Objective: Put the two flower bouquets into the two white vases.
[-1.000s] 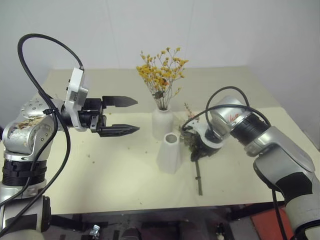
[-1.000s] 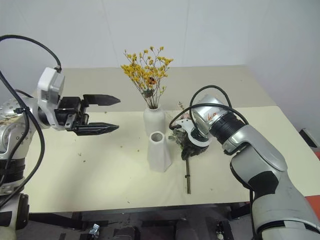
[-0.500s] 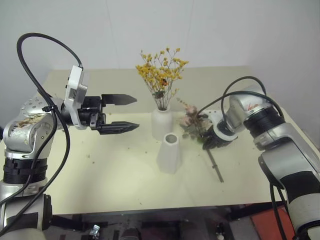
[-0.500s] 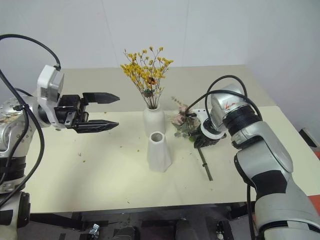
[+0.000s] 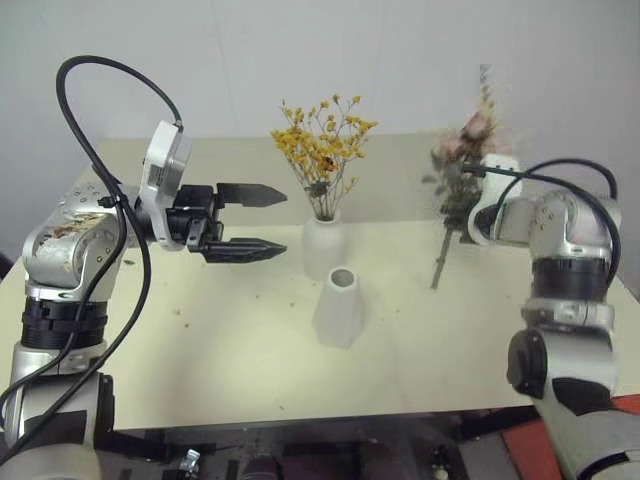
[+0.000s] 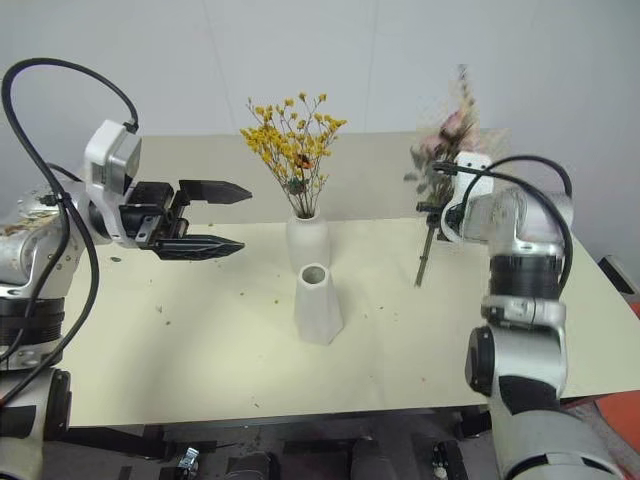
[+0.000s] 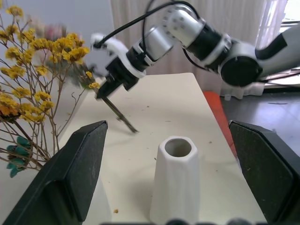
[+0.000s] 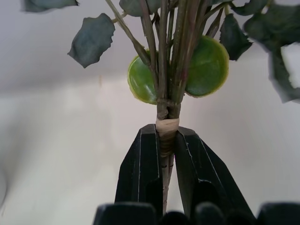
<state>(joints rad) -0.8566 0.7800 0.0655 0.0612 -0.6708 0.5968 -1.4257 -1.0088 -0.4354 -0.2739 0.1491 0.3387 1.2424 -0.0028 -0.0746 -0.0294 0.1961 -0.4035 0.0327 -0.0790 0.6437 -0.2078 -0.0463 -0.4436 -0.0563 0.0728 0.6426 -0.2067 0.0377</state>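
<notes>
The yellow-orange dried bouquet [image 5: 322,150] stands in the rounded white vase [image 5: 324,250] at the table's middle. In front of it the taller cone-like white vase [image 5: 339,306] stands with its mouth unfilled. The pink rose bouquet [image 5: 466,135] hangs upright above the table's right side, its dark stem [image 8: 164,136] clamped between the black fingers of my right gripper [image 8: 165,157], stem end pointing down at the tabletop. My left gripper [image 5: 283,222] hovers open left of the rounded vase, pointing toward it, nothing between its fingers [image 7: 77,168].
The cream table [image 5: 200,360] carries small flower crumbs [image 5: 180,312] on its left half. A white wall runs behind the table. Black cables loop over both arms. A red object [image 5: 625,408] sits beyond the table's right front corner.
My right gripper has lifted the rose bouquet off the table beside the cone vase, carried it up and to the right, and swung it upright. The left gripper stayed in place, still open.
</notes>
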